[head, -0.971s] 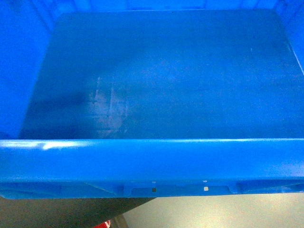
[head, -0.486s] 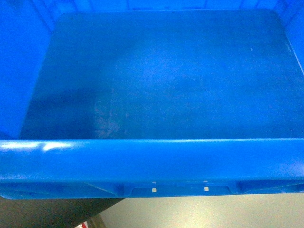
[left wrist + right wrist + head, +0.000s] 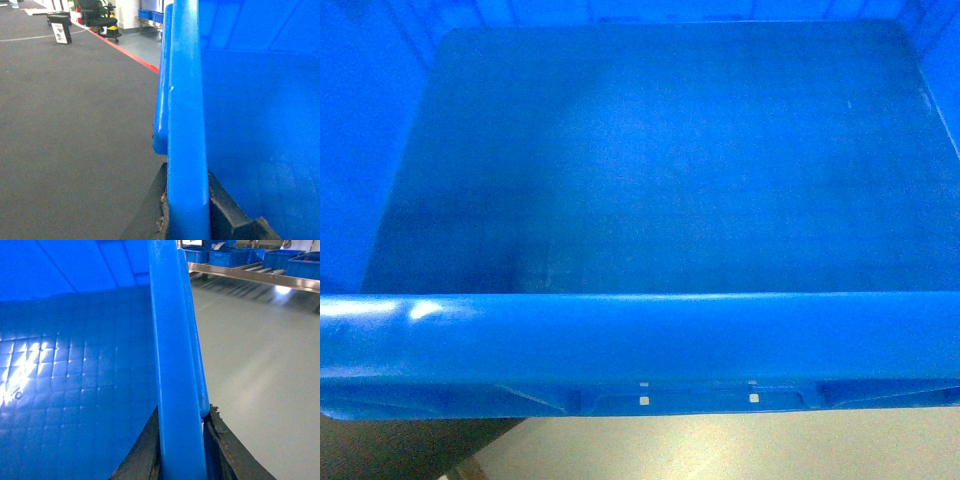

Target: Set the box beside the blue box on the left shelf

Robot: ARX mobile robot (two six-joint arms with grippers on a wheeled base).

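Note:
The box [image 3: 660,160], a large bright blue crate, fills the head view, its empty floor on show and its near rim [image 3: 640,335] across the bottom. My left gripper [image 3: 187,215] is shut on the box's left rim [image 3: 185,100], one black finger on each side. My right gripper [image 3: 182,450] is shut on the right rim [image 3: 172,340], beside the grid-patterned floor [image 3: 75,380]. Far off in the right wrist view, a grey metal rack [image 3: 250,276] carries several blue boxes [image 3: 230,257]. I cannot tell whether it is the left shelf.
Dark grey floor [image 3: 75,125] lies left of the box and pale grey floor [image 3: 260,370] lies to its right. A red floor line [image 3: 125,50], a black sign [image 3: 60,27] and an office chair [image 3: 97,12] stand far off on the left.
Under the box's near rim in the head view, the dark floor patch has shrunk toward the left and a red object has gone from sight. The box keeps its place between both grippers.

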